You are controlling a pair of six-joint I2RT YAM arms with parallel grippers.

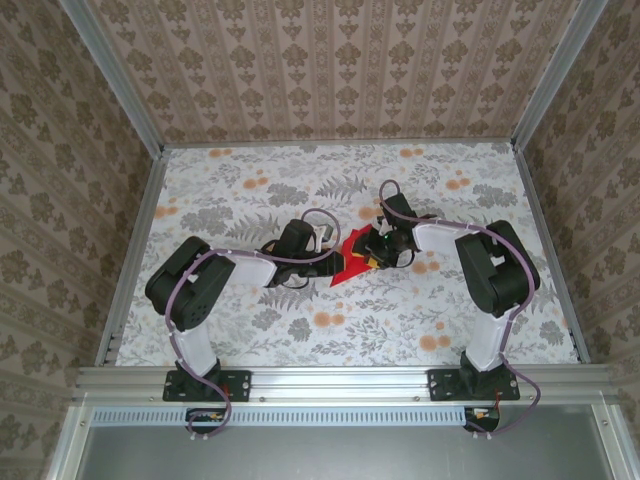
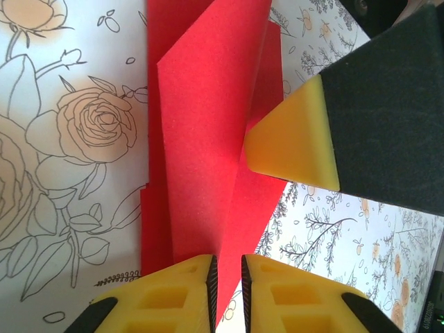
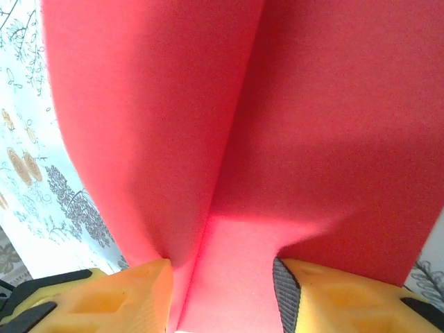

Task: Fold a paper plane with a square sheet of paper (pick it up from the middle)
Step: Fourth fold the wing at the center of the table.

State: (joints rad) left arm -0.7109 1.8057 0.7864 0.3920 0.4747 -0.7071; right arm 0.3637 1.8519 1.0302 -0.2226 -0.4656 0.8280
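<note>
The red square sheet of paper [image 1: 350, 258] sits mid-table between both grippers, folded into a pointed, layered shape. In the left wrist view its creased flap [image 2: 208, 125] stands up off the table and narrows to a point inside my left gripper [image 2: 227, 267], whose jaws are nearly together on it. One yellow-tipped finger [image 2: 291, 146] of the right gripper touches the flap's right edge. In the right wrist view the paper [image 3: 243, 125] bows between the wide-set jaws of my right gripper [image 3: 222, 274], touching only the left pad. From above, the left gripper [image 1: 325, 250] and right gripper [image 1: 378, 255] meet at the paper.
The floral tablecloth [image 1: 250, 190] covers the table, bounded by aluminium rails [image 1: 340, 378] in front and patterned walls [image 1: 340, 70] on the other sides. Both arms reach in from the near corners, elbows bent outward.
</note>
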